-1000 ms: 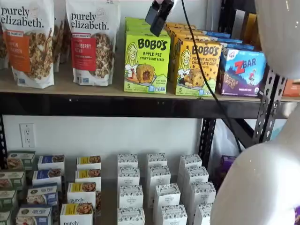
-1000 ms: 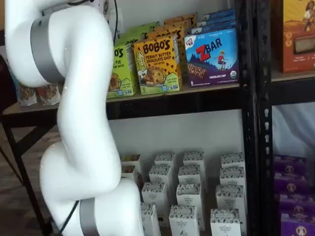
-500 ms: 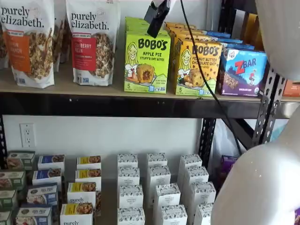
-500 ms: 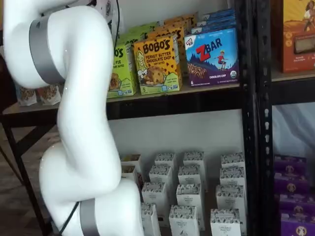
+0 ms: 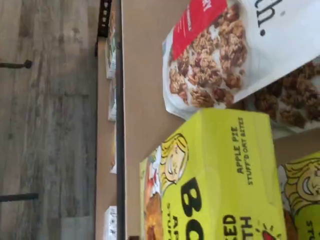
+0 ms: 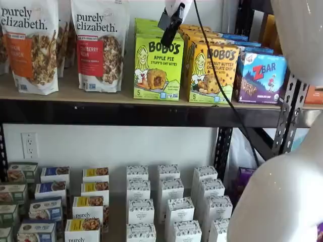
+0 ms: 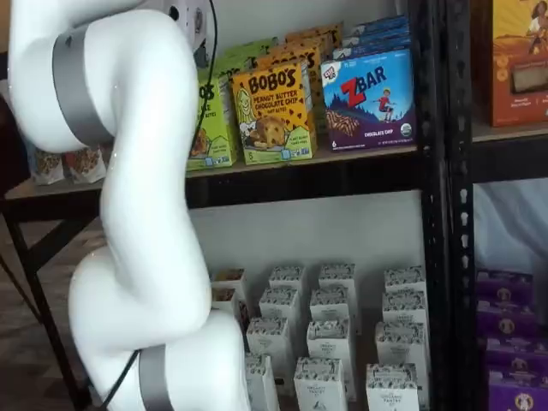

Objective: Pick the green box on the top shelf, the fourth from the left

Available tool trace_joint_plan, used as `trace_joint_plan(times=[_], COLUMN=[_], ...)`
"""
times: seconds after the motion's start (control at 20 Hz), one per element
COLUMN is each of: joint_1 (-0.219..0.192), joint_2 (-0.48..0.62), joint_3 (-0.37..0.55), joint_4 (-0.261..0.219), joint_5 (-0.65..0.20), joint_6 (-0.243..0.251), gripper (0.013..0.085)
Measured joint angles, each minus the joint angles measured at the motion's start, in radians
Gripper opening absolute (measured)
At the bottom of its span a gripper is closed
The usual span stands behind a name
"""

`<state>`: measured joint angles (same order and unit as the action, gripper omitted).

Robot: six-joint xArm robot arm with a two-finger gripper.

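Observation:
The lime-green Bobo's Apple Pie box [image 6: 157, 68] stands upright at the front of a row on the top shelf [image 6: 75, 94]. In a shelf view [image 7: 211, 120] the white arm partly covers it. The wrist view shows its front and top face [image 5: 215, 175] from close up. My gripper [image 6: 169, 26] hangs from the view's top edge just above and in front of the box's upper right corner. Its black fingers show side-on with no plain gap, and nothing is in them.
Two purely elizabeth granola bags [image 6: 98, 45] stand left of the green box. The yellow-orange Bobo's peanut butter box [image 6: 211, 73] stands just right of it, with a blue ZBar box [image 6: 260, 78] beyond. Small white cartons [image 6: 171, 201] fill the lower level. A black cable [image 6: 212, 65] hangs beside the gripper.
The gripper has shifted slightly right and lower, closer to the green box's top edge. The boxes have not moved.

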<state>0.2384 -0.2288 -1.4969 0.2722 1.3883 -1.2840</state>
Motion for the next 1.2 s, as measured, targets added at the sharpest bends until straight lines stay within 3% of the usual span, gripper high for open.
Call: trace_joint_plan(times=[0.25, 0.6, 1.2], joint_1=[0.005, 0.003, -0.001], joint_2=[0.007, 0.034, 0.09], joint_3=[0.006, -0.018, -0.073], joint_4=[-0.053, -0.106, -0.13], joint_5=[-0.014, 0.045, 0.136], joint_6=[-0.003, -0.014, -0.023], gripper=[0.085, 0.085, 0.085])
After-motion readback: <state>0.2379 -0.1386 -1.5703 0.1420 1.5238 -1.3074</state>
